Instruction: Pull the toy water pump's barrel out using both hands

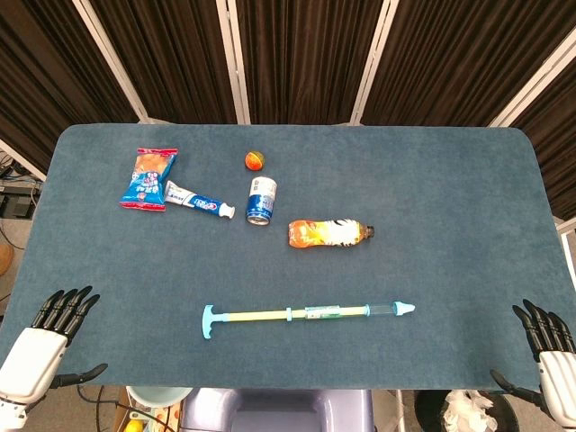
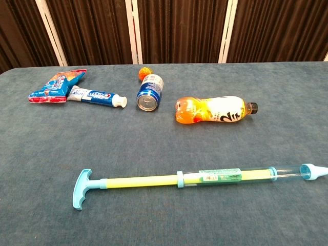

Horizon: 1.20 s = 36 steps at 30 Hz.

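Your left hand (image 1: 49, 337) sits at the near left corner of the table (image 1: 450, 180), fingers apart and holding nothing; your right hand (image 1: 551, 353) mirrors it at the near right corner, fingers likewise spread and empty. Between them, well apart from both, the toy water pump (image 1: 306, 314) lies flat along the near part of the table, its T-handle (image 2: 82, 188) to the left, the yellow rod drawn out, the clear barrel (image 2: 246, 175) and nozzle to the right. Farther back lie an orange drink bottle (image 1: 328, 232), a blue can (image 1: 261, 200), a toothpaste tube (image 1: 198, 202), a snack packet (image 1: 148, 179) and a small orange ball (image 1: 255, 160).
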Available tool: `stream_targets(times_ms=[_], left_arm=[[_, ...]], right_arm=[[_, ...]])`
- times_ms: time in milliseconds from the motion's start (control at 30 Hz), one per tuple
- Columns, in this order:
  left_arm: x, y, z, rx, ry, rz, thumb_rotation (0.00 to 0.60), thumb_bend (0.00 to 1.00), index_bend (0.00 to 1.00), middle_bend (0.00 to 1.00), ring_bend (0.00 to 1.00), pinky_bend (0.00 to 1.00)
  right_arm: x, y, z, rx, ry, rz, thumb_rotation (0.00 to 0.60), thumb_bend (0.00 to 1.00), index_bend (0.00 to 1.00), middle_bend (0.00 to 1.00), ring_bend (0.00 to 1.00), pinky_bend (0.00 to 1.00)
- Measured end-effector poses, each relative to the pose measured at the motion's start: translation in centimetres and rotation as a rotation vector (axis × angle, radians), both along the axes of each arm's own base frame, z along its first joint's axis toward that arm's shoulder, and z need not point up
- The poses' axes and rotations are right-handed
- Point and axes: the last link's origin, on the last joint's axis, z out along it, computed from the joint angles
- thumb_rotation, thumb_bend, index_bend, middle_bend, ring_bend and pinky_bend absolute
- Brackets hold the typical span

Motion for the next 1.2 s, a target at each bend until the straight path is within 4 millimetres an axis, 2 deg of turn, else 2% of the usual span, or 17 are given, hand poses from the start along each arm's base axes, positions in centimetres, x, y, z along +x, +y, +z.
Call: stream_targets(times_ms=[200,267,467,633,833,1200], left_arm=[[0.1,-0.1,-0.1,-0.011,0.001,-0.002,0.6,0.01,0.0,0.0,0.0,0.0],[0.2,-0.1,-0.2,-0.015,-0.003,-0.005,0.6,0.04,0.01,0.0,0.0,0.0],[0.9,0.4,-0.6,-0.039,-0.012,-0.034,0.6,0.14,0.21,0.0,0.0,0.02],[2.2,1.7,-1.5,-0.06,0.0,-0.071,0.6,0.16,0.29,0.0,0.0,0.02],[4.5,4.2,-3.9,-0.094,0.022,-0.125,0.6,0.2,0.35,0.02,0.0,0.03],[10.6,8.4,-10.9,-0.132,0.08,-0.197,0.6,0.25,0.43,0.03,0.0,0.03]], right_arm=[[0.1,0.1,0.1,-0.001,-0.004,0.008,0.6,0.2,0.0,0.0,0.0,0.0],[0.1,0.1,0.0,0.002,-0.006,0.006,0.6,0.2,0.0,0.0,0.0,0.0],[0.2,0.2,-0.1,0.004,-0.014,0.005,0.6,0.2,0.01,0.0,0.0,0.0],[0.2,0.2,-0.2,0.008,-0.017,0.003,0.6,0.2,0.02,0.0,0.0,0.0],[0.2,0.2,-0.2,0.006,-0.022,0.001,0.6,0.2,0.02,0.0,0.0,0.0],[0.2,0.1,0.0,0.016,-0.039,-0.007,0.6,0.2,0.02,0.0,0.0,0.0]])
